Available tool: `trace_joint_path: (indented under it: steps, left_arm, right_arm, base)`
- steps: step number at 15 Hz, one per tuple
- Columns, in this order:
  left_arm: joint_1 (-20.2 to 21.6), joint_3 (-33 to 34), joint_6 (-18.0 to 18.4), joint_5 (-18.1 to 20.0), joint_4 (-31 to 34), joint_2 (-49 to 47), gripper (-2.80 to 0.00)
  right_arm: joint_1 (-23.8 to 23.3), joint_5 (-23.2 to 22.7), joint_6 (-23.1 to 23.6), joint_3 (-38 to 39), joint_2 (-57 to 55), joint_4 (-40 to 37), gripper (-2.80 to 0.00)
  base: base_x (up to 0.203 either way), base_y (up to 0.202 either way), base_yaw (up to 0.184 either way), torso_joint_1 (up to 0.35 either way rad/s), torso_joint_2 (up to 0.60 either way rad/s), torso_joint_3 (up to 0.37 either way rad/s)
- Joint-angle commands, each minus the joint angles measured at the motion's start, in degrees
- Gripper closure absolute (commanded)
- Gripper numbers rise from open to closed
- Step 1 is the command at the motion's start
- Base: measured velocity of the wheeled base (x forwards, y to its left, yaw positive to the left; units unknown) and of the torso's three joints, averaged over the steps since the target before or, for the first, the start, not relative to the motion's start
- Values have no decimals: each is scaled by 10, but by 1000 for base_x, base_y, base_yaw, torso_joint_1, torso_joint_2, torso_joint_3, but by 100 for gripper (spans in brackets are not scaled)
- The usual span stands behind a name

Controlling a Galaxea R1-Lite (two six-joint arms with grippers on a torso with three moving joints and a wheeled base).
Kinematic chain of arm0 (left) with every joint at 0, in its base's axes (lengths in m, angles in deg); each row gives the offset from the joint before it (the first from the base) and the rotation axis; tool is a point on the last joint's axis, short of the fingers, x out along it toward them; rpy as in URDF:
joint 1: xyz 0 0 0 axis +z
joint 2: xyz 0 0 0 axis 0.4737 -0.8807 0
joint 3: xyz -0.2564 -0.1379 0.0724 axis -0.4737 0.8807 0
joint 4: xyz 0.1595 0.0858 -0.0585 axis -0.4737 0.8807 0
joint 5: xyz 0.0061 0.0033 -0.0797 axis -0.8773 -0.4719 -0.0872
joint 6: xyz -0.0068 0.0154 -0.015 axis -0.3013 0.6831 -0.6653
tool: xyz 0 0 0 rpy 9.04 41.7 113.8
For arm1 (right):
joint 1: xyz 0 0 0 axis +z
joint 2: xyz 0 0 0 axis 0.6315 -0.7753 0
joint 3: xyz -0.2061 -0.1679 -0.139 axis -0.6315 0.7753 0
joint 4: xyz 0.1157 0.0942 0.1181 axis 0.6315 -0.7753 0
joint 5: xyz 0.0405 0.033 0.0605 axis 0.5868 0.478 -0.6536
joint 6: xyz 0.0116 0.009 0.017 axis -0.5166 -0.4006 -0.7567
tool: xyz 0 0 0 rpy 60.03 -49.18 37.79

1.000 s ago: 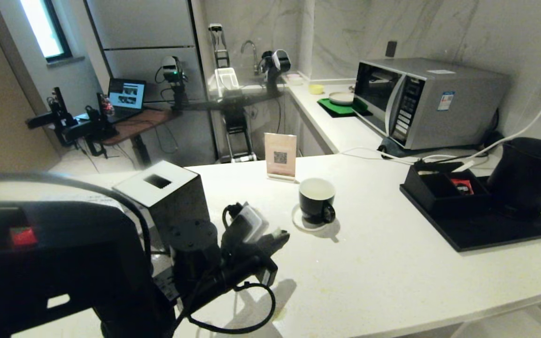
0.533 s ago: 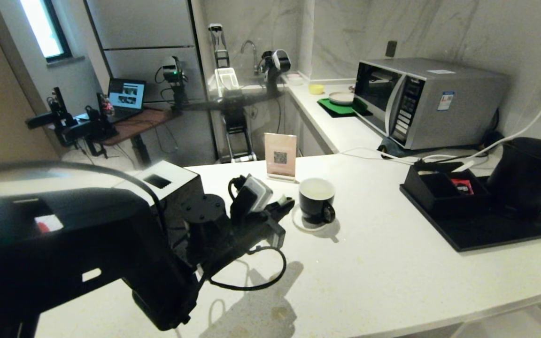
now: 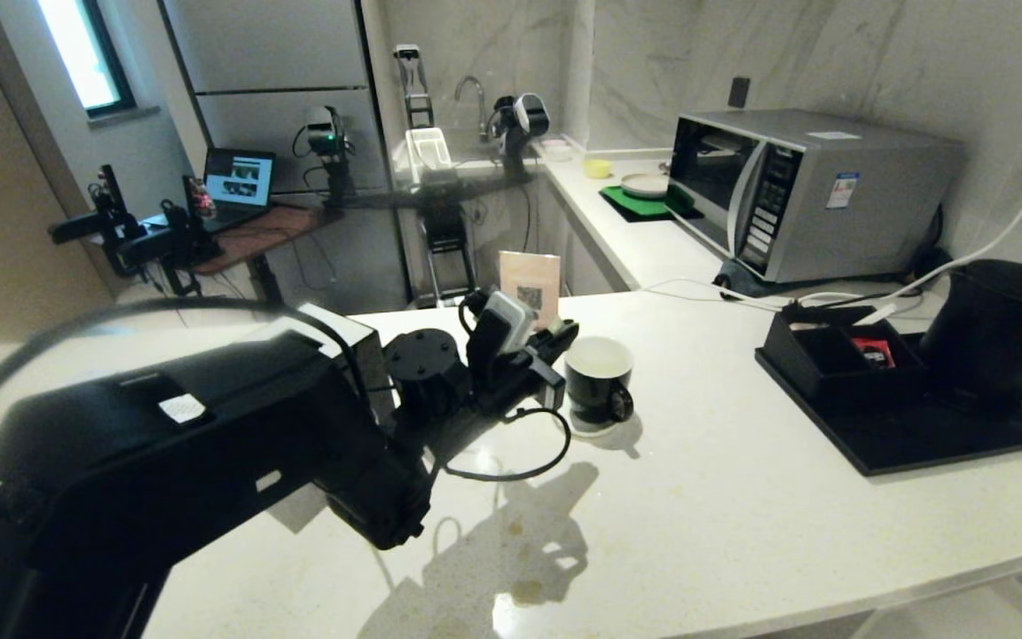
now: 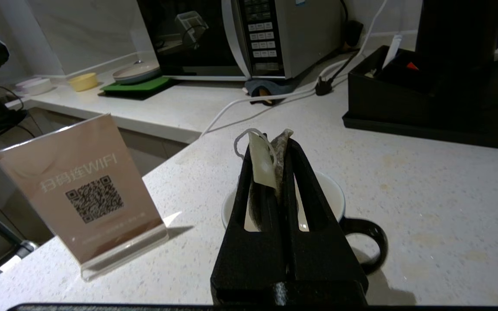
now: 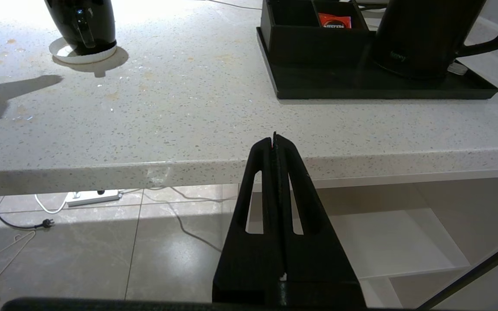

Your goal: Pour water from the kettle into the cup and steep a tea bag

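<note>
- The left hand [image 3: 564,342], clamped on the small pale tea bag [image 4: 270,162] with its looped white string, has travelled right over the white speckled tabletop [image 3: 742,515] and now sits just beside the glossy black, white-lined cup [image 3: 598,380].
- Lowering the bag in likely follows.
- The right hand [image 5: 275,140] hangs shut, parked at the near edge.

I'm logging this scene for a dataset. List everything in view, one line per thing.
cup: one, black, white inside, on a coaster mid-counter
kettle: one, black, on the tray at right
tray: one, black, counter right
compartment box: one, black, on the tray
microwave: one, silver, back counter
QR sign: one, pinkish, beside the cup
tea bag: one, pale, pinched in the left fingers
left gripper: shut, above the cup
right gripper: shut, empty, just past the counter edge
</note>
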Motion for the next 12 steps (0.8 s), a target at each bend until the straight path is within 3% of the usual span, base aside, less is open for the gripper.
trace_joint_path:
  steps: [1,12]
  left_arm:
    - [-1,-50,0,1,5,-34,0]
    - [-16,-143,-15,2,17,-94,0]
  right_arm:
    - [0,-1,0,0,-1,0,0]
    - [1,-1,0,0,0,0,0]
  base:
    - [0,0,0,0,0,0]
    - [0,0,0,0,0,0]
